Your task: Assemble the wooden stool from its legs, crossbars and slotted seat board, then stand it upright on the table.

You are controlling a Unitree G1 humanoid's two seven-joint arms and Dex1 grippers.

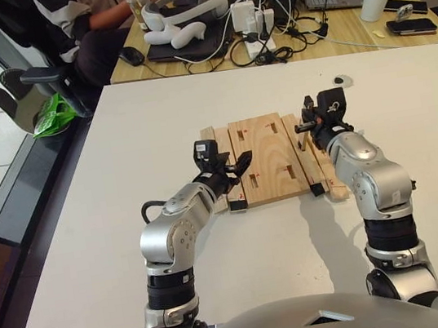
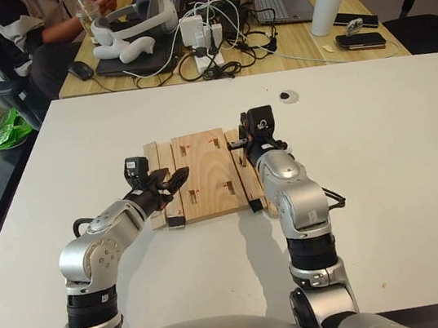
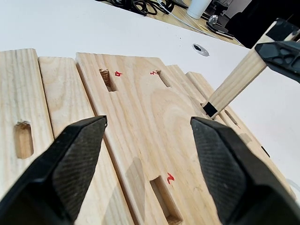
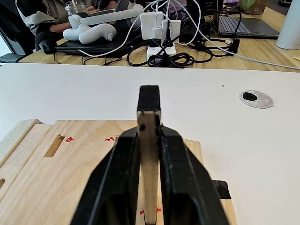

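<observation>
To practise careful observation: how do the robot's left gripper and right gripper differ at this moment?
The left gripper is open and empty; the right gripper is shut on a wooden stick. The left gripper is over the seat board's left side; the right gripper is at its right side, holding the stick tilted. Both are black, two-fingered.

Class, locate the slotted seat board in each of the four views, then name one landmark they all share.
Left eye view: seat board mid-table, between left gripper and right gripper.
Right eye view: same place, mid-table between the grippers.
Left wrist view: flat beyond the open left gripper.
Right wrist view: beneath the right gripper, shut on a leg.
Shared landmark: the round table grommet.
</observation>
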